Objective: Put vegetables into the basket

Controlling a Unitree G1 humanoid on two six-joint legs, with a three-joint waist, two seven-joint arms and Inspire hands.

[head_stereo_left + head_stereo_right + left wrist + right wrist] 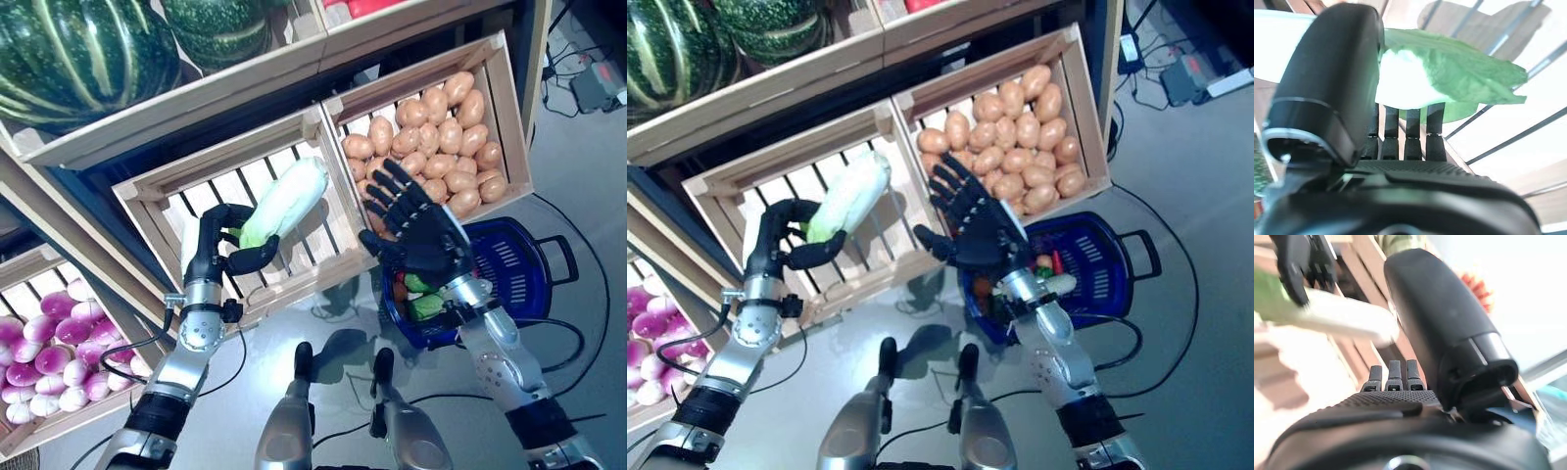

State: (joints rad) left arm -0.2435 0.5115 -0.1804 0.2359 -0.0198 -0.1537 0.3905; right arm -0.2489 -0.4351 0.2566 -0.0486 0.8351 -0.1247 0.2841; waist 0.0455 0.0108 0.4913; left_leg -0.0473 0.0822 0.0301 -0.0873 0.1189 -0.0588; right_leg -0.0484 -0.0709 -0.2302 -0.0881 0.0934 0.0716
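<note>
Left hand fingers curled round long pale-green cabbage; right hand splayed wide.

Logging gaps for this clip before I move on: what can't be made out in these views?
- Blue basket: much of its contents hidden behind the right hand in both eye views.
- Cabbage: its leafy end is partly covered by the left hand; in the left wrist view the thumb blocks part of it.
- Striped melons: cut off by the top edge.
- Right wrist view: the cabbage is blurred.
</note>
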